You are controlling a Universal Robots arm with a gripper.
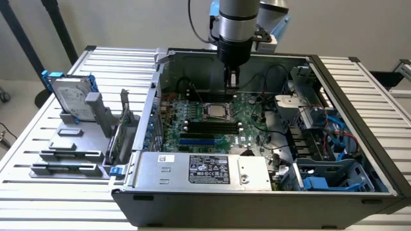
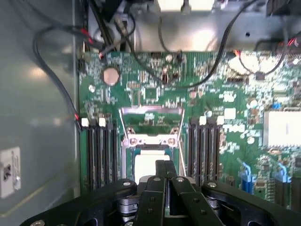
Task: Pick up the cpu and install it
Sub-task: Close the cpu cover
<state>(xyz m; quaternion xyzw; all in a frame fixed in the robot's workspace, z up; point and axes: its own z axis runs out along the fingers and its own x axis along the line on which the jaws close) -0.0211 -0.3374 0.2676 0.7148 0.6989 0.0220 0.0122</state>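
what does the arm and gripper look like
The arm is a silver-grey cylinder with a black band, a light blue cap at its joint and a black cable beside it. The gripper is black, its linkage bars studded with silver rivets.

Pale plain wall (image 1: 128, 21) behind. Slatted aluminium desk (image 1: 57, 207). Dark slanted struts (image 1: 26, 48) at exterior view's left, pale floor (image 1: 16, 72) beneath. Soft even light.
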